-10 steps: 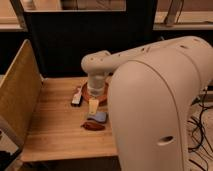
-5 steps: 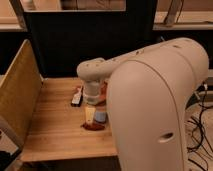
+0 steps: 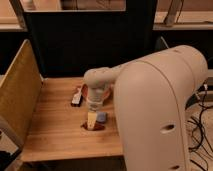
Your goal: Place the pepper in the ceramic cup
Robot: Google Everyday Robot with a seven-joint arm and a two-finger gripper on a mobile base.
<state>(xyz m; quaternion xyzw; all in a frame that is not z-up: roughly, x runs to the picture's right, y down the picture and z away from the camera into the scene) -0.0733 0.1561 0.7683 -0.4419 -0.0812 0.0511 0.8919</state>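
Wooden worktop (image 3: 52,132): carries all items; a tan side panel (image 3: 17,95) stands along its left edge.
Dark flat packet (image 3: 76,96): lies left of the wrist, behind the work zone; not involved.
Orange-red bowl (image 3: 84,91): mostly hidden behind the wrist; not the target.
Gripper (image 3: 93,120): points straight down, low over the pepper's left part; whether it is open or closed cannot be told.
Pepper (image 3: 99,128): dark red, lying flat on the worktop near the front edge, beneath the gripper; appears not yet lifted.
Blue sponge (image 3: 102,117): just beside the pepper on its far side, right of the gripper.
Ceramic cup: not identifiable in this view; possibly masked by the arm (image 3: 160,100).
Step in hand: judged to be the approach. Centre across the pepper's narrow width, stay clear of the sponge, grip firmly without crushing, then lift straight up before seeking the cup.
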